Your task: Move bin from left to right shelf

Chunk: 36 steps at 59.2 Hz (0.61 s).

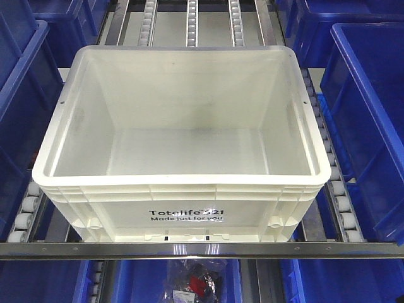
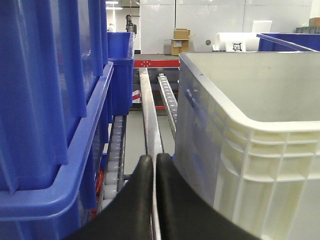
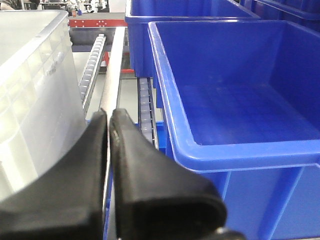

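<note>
- One large white rectangular plastic bin (image 1: 183, 208) sits between left gripper (image 2: 150, 160) and right gripper (image 3: 108, 115).
- Both grippers are clenched, empty.
- At least three blue plastic bins (image 3: 235, 100) stand rightward.

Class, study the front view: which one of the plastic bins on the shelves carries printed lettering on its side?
The white bin in the middle: black "Totelife 521" print on its front wall. The blue bins beside it show no lettering.

Dark blue bins (image 1: 372, 126) stacked on both sides, silver roller tracks (image 1: 191, 22) running front to back between them, open cardboard box (image 2: 180, 41) way back there.
</note>
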### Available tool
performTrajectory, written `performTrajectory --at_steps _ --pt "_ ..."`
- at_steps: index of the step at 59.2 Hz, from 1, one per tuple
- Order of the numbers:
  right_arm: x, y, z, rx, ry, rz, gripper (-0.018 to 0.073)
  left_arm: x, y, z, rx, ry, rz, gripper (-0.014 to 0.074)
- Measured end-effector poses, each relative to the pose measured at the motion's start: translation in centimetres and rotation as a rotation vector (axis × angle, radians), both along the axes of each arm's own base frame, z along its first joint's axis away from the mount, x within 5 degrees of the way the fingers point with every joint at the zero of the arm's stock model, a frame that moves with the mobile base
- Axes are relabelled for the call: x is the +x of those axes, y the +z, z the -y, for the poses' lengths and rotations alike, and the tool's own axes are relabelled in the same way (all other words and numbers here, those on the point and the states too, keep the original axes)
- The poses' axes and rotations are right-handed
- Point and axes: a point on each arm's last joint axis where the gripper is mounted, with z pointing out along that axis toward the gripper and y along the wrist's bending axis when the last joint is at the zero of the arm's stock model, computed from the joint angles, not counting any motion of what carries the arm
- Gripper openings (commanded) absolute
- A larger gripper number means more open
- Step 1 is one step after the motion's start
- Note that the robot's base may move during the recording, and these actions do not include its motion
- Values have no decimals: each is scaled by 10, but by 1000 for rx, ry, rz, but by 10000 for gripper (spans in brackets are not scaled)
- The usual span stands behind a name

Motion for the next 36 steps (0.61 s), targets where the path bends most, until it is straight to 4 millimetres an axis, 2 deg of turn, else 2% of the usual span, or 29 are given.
performTrajectory --at_steps 36 --pt "0 0 0 0 0 0 -8 0 0 0 0 0 0 -6"
